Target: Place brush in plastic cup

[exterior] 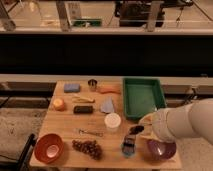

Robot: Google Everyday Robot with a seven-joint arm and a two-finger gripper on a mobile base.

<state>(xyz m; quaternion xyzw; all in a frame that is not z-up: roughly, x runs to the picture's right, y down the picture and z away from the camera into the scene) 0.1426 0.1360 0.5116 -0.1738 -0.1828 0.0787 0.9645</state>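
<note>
At the near left corner of the table (55,127) sits a red bowl (48,148), with grapes (87,148) just beside it to the right; neither bears on the move. Further right the white cup (112,121) stands near the middle. Just below and to the right of it is the plastic cup (128,150), light blue, close to the front edge. We read the dark mass over its mouth as the gripper's fingers, so we cannot tell whether the brush is already inside the cup. The fingers' long axis looks roughly upright, with perhaps a slight lean to the right, but we cannot make out which end of the brush is up. Just up and to the right hangs the rest of the gripper (136,130), its dark tip close above the cup's rim. We cannot tell whether the gripper is clenched on the brush or free of it, because dark merges with dark there. In our judgement the coming move is to stay over the cup, then open the gripper in a way that does not tip the cup. Right again, the purple bowl (161,149) sits under the white arm (185,122). The arm hides part of the table and the near corner of the green tray (142,97), and is cut off by the right edge.
</note>
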